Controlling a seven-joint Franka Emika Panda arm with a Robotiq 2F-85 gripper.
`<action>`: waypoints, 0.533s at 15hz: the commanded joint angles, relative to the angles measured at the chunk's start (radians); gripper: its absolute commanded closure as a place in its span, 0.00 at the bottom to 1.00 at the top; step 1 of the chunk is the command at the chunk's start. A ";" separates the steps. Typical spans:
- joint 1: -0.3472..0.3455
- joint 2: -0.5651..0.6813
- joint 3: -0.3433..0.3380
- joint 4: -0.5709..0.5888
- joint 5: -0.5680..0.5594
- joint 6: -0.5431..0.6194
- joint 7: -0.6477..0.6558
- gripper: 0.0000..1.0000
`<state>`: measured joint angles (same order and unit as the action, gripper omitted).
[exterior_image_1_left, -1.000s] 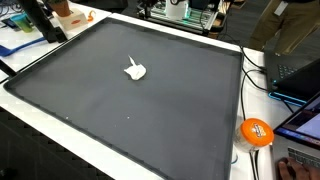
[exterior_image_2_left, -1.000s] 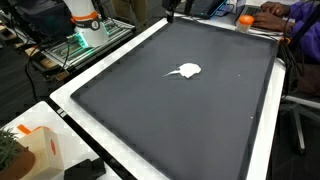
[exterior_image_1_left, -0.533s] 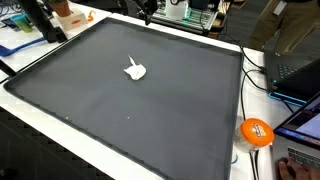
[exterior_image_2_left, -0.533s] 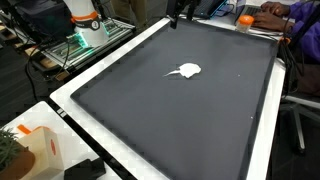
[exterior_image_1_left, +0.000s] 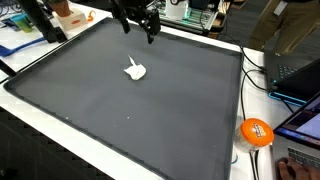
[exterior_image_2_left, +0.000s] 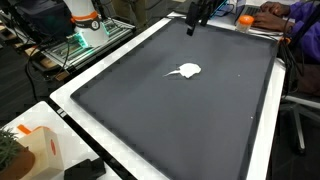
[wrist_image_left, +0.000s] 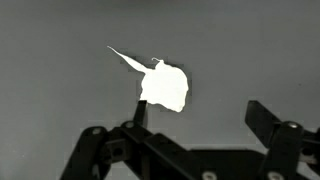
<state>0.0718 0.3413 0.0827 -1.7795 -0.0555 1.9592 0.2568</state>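
White scrap (wrist_image_left: 167, 87), rounded body, thin pointed tail; tool (wrist_image_left: 185, 130) spread wide, empty.

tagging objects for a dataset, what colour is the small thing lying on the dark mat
White; the small thing shows best in the wrist view.

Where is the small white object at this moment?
In both exterior views the small white object lies alone near the middle of the dark mat, apart from the open tool hovering near the mat's edge.
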 joint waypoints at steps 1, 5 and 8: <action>0.020 0.146 -0.022 0.212 0.017 -0.151 -0.001 0.00; 0.011 0.277 -0.024 0.418 0.078 -0.295 -0.002 0.00; 0.016 0.244 -0.030 0.376 0.101 -0.274 -0.021 0.00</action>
<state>0.0744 0.5860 0.0705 -1.4043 0.0372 1.6874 0.2412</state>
